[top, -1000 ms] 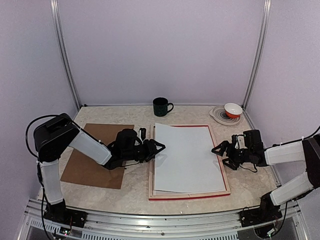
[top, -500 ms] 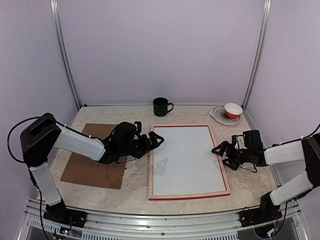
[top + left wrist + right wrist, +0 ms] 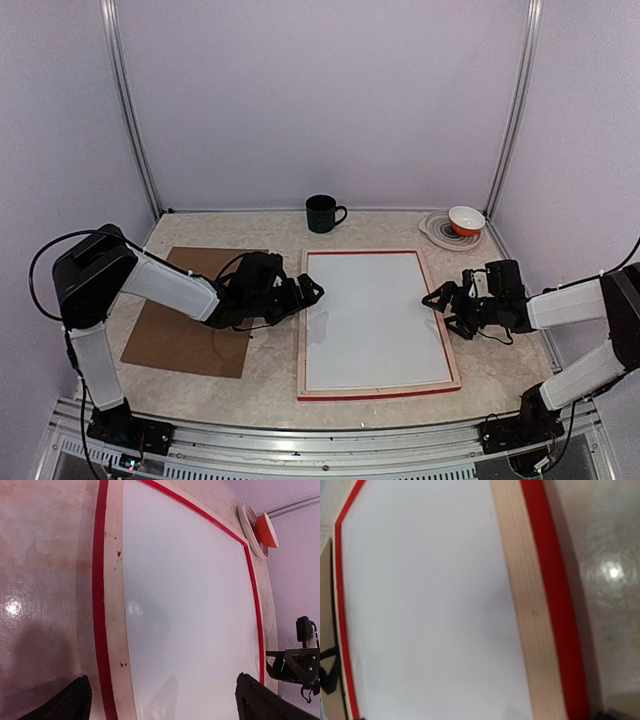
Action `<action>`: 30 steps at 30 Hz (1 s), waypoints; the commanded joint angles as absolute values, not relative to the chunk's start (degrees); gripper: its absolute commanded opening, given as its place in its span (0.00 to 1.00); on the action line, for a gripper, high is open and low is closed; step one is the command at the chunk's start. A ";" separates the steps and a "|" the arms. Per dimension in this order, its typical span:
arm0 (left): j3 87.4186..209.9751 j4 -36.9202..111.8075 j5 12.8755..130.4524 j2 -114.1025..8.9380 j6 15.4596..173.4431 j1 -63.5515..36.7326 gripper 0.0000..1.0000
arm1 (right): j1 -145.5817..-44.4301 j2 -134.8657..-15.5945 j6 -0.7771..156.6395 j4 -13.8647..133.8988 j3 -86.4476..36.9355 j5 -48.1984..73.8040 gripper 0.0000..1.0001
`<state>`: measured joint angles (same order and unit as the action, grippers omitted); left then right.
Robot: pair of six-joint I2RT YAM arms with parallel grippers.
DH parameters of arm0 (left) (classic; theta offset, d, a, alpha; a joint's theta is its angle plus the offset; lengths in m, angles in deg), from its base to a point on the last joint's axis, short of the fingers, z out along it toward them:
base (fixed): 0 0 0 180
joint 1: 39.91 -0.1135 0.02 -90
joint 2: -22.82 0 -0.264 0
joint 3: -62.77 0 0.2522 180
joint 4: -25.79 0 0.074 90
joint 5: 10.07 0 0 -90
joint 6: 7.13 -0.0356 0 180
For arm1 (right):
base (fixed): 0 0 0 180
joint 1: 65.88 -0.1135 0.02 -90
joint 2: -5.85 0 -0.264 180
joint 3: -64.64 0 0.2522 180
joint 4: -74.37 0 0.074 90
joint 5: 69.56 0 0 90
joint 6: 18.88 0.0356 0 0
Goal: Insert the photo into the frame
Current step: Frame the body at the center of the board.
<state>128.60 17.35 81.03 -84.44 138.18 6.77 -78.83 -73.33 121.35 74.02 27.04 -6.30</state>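
The frame (image 3: 380,392) lies back-up mid-table, pale wood inside a red outer edge. The photo (image 3: 372,315) rests flat in its recess, plain white side up. My left gripper (image 3: 312,291) hovers open at the frame's left edge, touching nothing. In the left wrist view its fingertips (image 3: 75,702) straddle the frame's wooden rail (image 3: 112,615) and the photo (image 3: 190,610). My right gripper (image 3: 432,300) stands open at the frame's right edge, empty. The right wrist view shows the photo (image 3: 425,605) and the frame's rail (image 3: 530,605); its own fingers are almost out of view.
A brown backing board (image 3: 195,320) lies under the left arm. A dark mug (image 3: 322,213) stands behind the frame. Stacked plates with an orange-and-white bowl (image 3: 455,224) sit at the back right. Metal posts stand at both back corners.
My left gripper has opened and let go of the photo's left edge. The photo, skewed over the rail before, now lies square in the recess. The right arm has not moved.
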 commanded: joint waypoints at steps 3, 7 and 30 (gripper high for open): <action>130.29 19.39 81.50 -86.11 137.82 5.91 0.99 | -79.94 -75.70 122.14 75.43 27.10 -6.40 0.99; 130.33 20.52 82.40 -86.12 137.92 5.71 0.99 | -80.84 -76.79 122.83 76.65 27.10 -6.19 0.99; 130.82 18.95 80.91 -86.24 137.47 2.19 0.99 | -87.54 -85.04 125.86 79.99 19.34 -4.77 0.99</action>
<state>130.37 18.60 81.73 -87.17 138.09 2.55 -85.58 -83.14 124.70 80.80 20.66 -3.98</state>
